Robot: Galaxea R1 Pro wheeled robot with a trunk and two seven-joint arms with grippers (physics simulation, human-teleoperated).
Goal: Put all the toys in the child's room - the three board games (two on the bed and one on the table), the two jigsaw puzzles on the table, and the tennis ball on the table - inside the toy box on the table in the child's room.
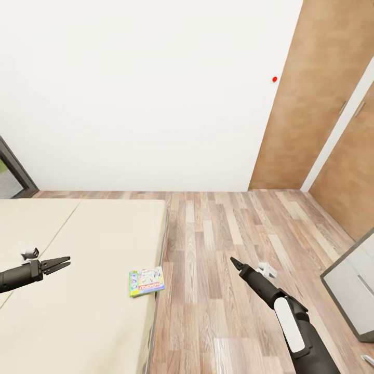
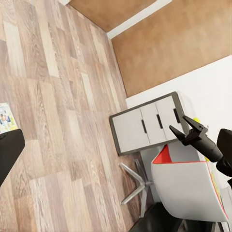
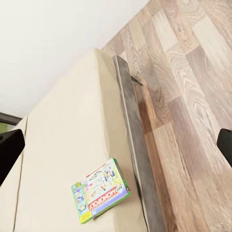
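Green-edged board game (image 1: 147, 281) lies flat on the beige bed (image 1: 78, 291), lower centre-left, by the mattress edge. Left gripper (image 1: 58, 263) jaws slightly apart, empty, lower left. Right gripper (image 1: 236, 264) jaws apart over the floor (image 1: 218, 259).

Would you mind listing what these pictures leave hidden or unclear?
- Bed: cut off by the head view's left and bottom edges.
- Board game: its small cover print is too fine to read in the head view.
- Left gripper: its arm leaves the head view's left edge.
- Drawer cabinet: cropped by the head view's right edge.
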